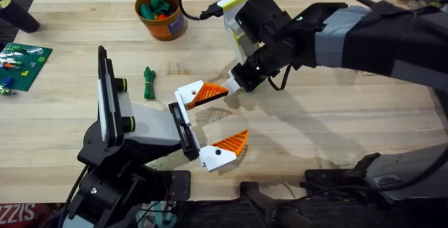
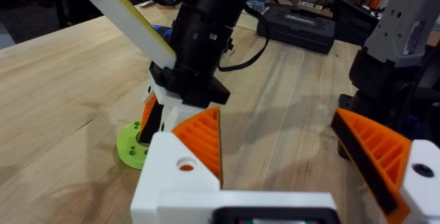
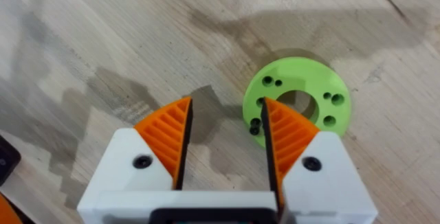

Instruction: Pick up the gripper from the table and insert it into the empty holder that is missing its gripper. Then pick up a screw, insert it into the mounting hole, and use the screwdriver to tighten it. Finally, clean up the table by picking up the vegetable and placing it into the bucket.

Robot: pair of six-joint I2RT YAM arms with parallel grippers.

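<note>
Overhead: small orange ribbed wedge-shaped finger on a white plastic base, seated against the flat black bracket holder, mounting hole apparently unscrewed. Just beside it, right gripper hanging well open and empty, straddling the rim of a bright green ring-shaped disc on the pale wooden table. Risk of clamping the disc rim instead of a screw on closing, or of knocking the loose finger from its seat in passing.

Right arm: black and grey link housings, a white and yellow-green wrist block, and a black cable looping off its top. Right gripper: white plastic finger bases, each with one dark screw hole, carrying orange ribbed wedge pads. Left gripper: same white bases, orange ribbed pads.
</note>
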